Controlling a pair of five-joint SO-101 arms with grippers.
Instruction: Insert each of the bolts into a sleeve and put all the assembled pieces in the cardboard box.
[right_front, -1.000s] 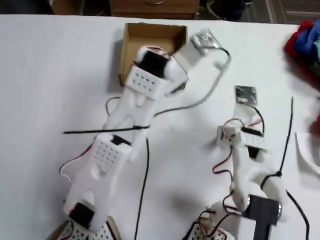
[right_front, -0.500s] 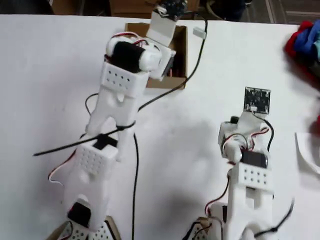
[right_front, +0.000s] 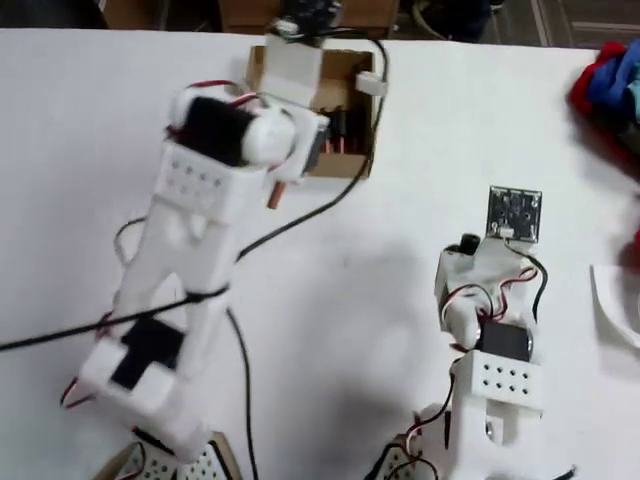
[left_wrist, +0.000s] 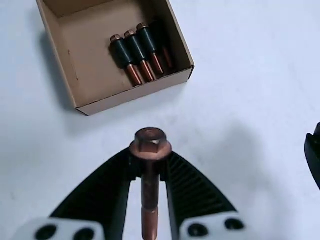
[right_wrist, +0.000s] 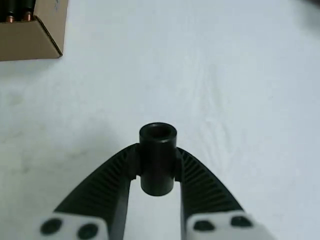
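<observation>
Bolt (left_wrist: 149, 170) and sleeve (right_wrist: 157, 157) are being held well apart.
Left fingers (left_wrist: 107, 185) are pinching the bolt lengthwise, right fingers (right_wrist: 105, 185) the sleeve, bore outward.

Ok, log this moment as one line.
left gripper: shut on bolt | right gripper: shut on sleeve | box: assembled pieces inside | bolt and sleeve: apart

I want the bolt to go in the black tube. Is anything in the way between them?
No object lies between the bolt and the sleeve, just bare table. Only a loose black cable crosses that gap in the high view.
</observation>
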